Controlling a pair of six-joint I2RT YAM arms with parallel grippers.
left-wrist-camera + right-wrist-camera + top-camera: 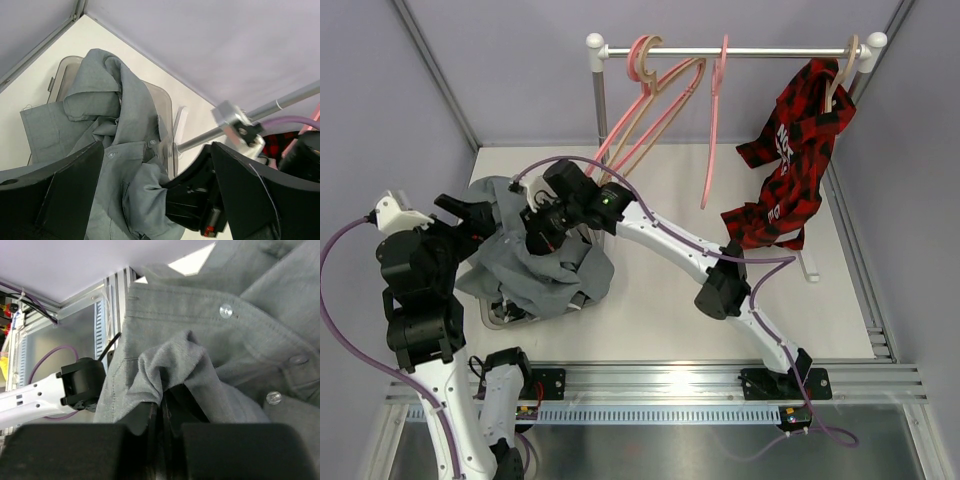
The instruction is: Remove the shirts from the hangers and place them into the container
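A plain grey shirt [535, 268] lies heaped over the smoky container [498, 312] at the left. My right gripper [546, 226] is shut on a fold of this grey shirt [190, 355], the cloth pinched between the fingers of the right gripper [162, 405]. Beside it to the left, my left gripper [470, 214] is open. In its wrist view the left gripper [155, 185] straddles the grey shirt [115, 120] without touching it, over the container [164, 97]. A red-and-black plaid shirt [788, 160] hangs on a tan hanger [841, 75]. Pink and tan hangers [655, 105] and another pink hanger [714, 130] hang empty.
The metal rail [740, 50] with white ends spans the back on its post [598, 95]. Grey walls close in the table on both sides. The arms' mounting rail [660, 385] runs along the near edge.
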